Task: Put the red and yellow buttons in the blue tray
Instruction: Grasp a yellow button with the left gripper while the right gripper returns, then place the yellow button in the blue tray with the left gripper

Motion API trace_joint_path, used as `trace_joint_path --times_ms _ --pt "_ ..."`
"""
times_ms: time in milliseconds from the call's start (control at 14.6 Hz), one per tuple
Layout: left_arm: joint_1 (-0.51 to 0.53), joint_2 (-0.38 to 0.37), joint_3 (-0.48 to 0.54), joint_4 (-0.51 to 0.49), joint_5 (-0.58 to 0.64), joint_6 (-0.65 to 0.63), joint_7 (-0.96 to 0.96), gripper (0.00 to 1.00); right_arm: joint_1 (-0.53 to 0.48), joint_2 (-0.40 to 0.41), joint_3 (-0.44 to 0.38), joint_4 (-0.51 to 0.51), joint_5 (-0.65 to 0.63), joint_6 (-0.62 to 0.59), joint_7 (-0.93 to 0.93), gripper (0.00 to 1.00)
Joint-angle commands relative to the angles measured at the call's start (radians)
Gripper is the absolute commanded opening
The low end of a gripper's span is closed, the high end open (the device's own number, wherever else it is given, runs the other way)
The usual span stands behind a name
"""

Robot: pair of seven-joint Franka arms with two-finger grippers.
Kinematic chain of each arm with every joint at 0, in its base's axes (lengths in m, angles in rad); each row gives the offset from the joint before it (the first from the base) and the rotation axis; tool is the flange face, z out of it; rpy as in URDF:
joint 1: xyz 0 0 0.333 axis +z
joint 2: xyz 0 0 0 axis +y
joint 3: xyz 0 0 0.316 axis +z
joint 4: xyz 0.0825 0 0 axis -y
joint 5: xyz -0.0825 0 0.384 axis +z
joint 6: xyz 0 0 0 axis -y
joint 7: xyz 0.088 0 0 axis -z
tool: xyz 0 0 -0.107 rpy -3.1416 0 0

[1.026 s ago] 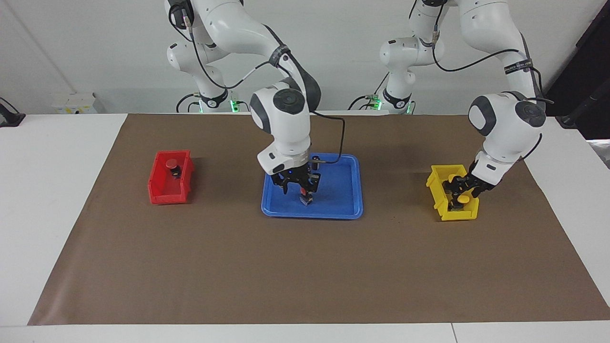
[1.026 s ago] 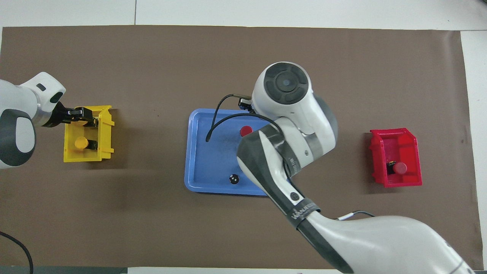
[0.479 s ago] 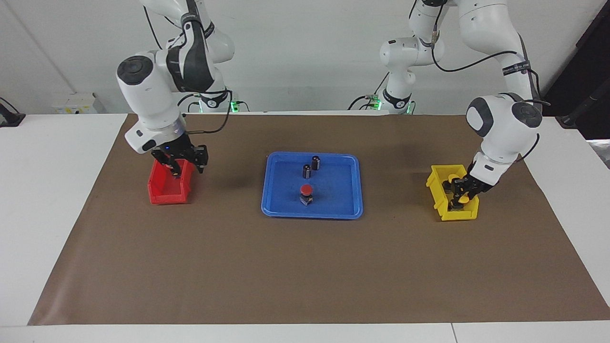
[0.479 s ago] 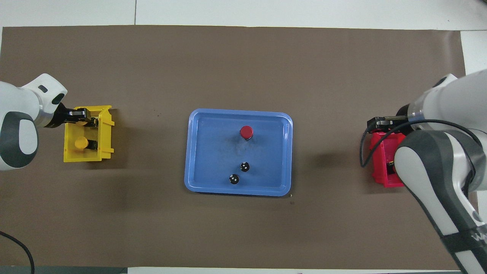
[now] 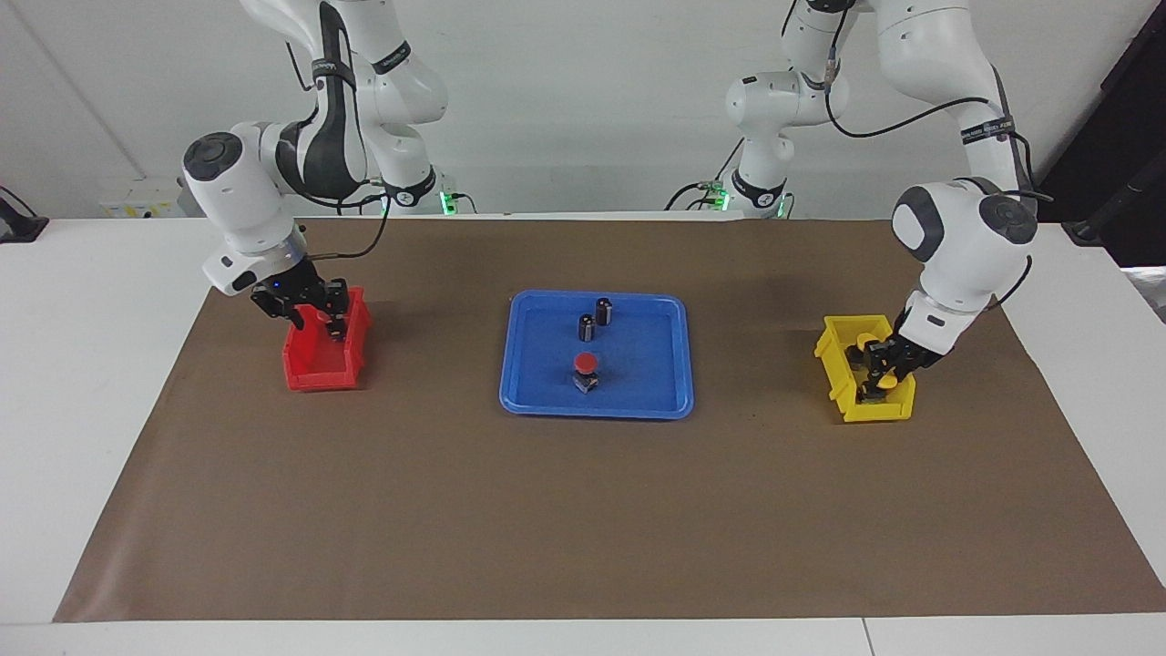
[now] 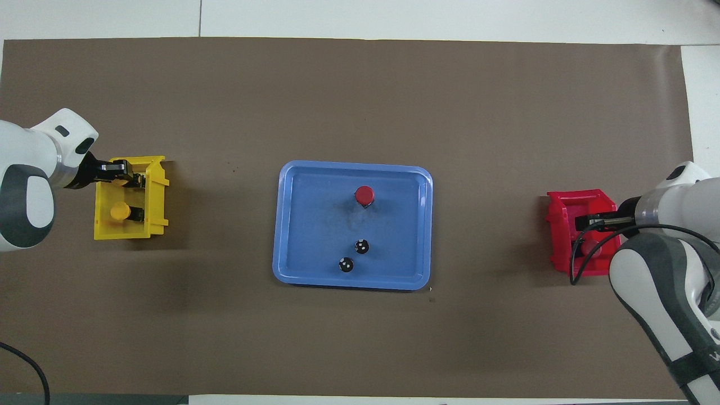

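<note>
right gripper (image 5: 314, 314) over the red bin (image 5: 310, 369), left gripper (image 5: 876, 362) in the yellow bin (image 5: 843, 383), left fingers' state unclear, right fingers partly open; red button (image 5: 585, 372) upright in blue tray (image 5: 656, 364)

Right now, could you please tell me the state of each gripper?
Left gripper: down in the yellow bin, open or closed cannot be told.
Right gripper: over the red bin, partly open.

Robotics lab/test bench: white table (image 5: 91, 383) w/ brown paper mat (image 5: 583, 510) on top, two white arms mounted at table's robot-side edge, cabling + green status LEDs (image 5: 445, 198) at their bases, plain white wall (image 5: 592, 109) above the table.
</note>
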Motion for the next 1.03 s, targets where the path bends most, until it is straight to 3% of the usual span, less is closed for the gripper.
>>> trace_joint_path --times_ms 0,137,205,410,547,752,957 --pt "-0.012 -0.015 0.003 0.274 -0.007 -0.369 0.003 0.12 -0.014 -0.032 0.015 -0.055 0.0 0.045 -0.022 0.62" --pt "-0.031 -0.007 -0.003 0.465 -0.013 -0.553 -0.009 0.1 -0.019 -0.038 0.013 -0.069 0.0 0.046 -0.041 0.61" --pt "-0.086 -0.007 -0.003 0.471 -0.016 -0.55 -0.054 0.09 -0.022 -0.039 0.013 -0.077 0.0 0.049 -0.047 0.61" --pt "-0.292 -0.004 -0.005 0.364 -0.019 -0.323 -0.344 0.04 -0.023 -0.041 0.013 -0.08 0.0 0.049 -0.059 0.61" --pt "-0.398 0.066 -0.005 0.338 -0.036 -0.2 -0.455 0.04 -0.028 -0.041 0.013 -0.083 0.0 0.049 -0.071 0.61" --pt "-0.494 0.157 -0.005 0.327 -0.036 -0.084 -0.559 0.04 -0.042 -0.05 0.013 -0.094 0.0 0.049 -0.085 0.61" --pt "-0.582 0.213 -0.005 0.335 -0.037 -0.056 -0.631 0.04 -0.045 -0.052 0.013 -0.104 0.0 0.052 -0.107 0.61"
